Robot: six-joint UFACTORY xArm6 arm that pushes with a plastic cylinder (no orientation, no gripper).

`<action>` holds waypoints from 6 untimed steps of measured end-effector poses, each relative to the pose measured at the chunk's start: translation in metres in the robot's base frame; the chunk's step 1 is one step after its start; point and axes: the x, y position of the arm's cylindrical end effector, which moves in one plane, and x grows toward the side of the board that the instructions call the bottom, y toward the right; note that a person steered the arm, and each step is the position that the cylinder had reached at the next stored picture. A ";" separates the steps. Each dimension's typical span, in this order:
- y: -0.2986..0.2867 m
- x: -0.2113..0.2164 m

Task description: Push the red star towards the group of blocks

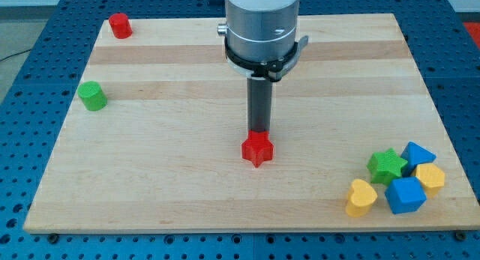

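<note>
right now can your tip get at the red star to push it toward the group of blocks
Probably yes. My tip sits right behind the red star, at its upper edge, and bare board lies between the star and the group around the green star at the view's lower right.

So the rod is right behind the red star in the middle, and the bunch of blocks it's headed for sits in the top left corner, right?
Not quite. In the camera view my tip is just behind the red star, but the group of blocks sits at the board's bottom right corner, not top left.
</note>
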 end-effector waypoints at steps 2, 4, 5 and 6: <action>-0.050 0.008; 0.007 0.015; 0.036 0.014; 0.054 0.014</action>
